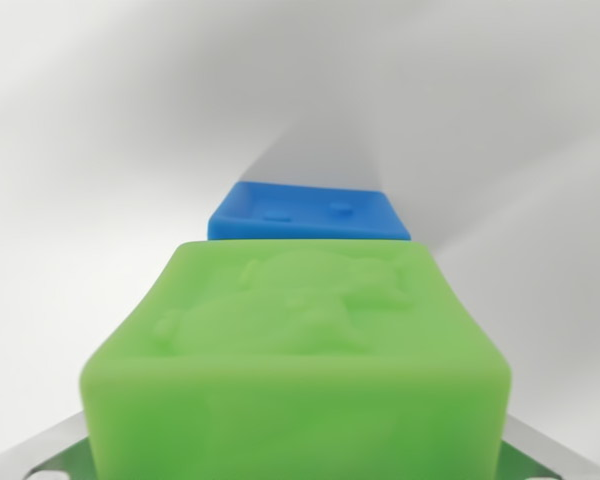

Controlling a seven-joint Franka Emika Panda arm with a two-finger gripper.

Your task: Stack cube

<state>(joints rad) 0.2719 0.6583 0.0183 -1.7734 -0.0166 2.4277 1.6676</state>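
The green cube (300, 370) fills the lower half of the wrist view, from centre down to six o'clock; its top face carries a raised relief figure. Beyond it, at twelve o'clock from its far edge, sits the blue cube (308, 212), smaller in view and partly hidden behind the green one; whether the two touch cannot be told. Both stand out against the plain white tabletop (70, 170). Of the hand, only metal edges show, at seven o'clock (42, 462) and five o'clock; the green cube appears held between them, so I judge the hand closed on it, though the fingertips are hidden. The step looks like the carry toward the blue cube; next, the green cube must be centred squarely above the blue one, lowered flat, then released.
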